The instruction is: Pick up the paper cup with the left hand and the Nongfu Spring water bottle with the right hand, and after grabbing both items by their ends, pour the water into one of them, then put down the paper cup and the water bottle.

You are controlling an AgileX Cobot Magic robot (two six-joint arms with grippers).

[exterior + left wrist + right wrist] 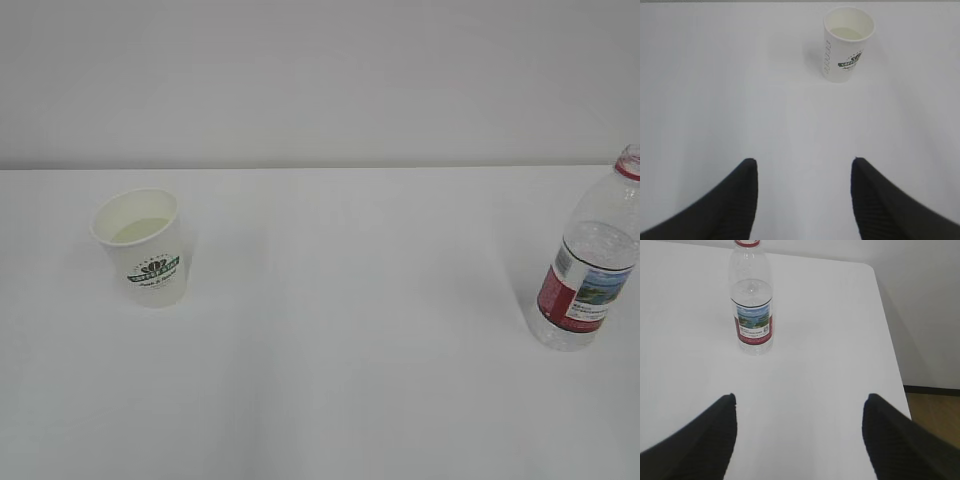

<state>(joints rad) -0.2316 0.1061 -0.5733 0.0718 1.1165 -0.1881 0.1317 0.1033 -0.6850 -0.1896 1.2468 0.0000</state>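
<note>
paper cup (142, 248) stands upright at the table's (350, 340) left, water bottle (590, 262) upright at far right; left gripper (803, 167) and right gripper (799, 402) both gape empty.

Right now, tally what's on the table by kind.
Paper cup: 1
Water bottle: 1
Total: 2

A plain white desk (330, 350) carries two things. The paper cup (142, 246) stands upright on it; well apart to the cup's right, the Nongfu Spring water bottle (590, 270) stands upright near the desk's edge.
</note>
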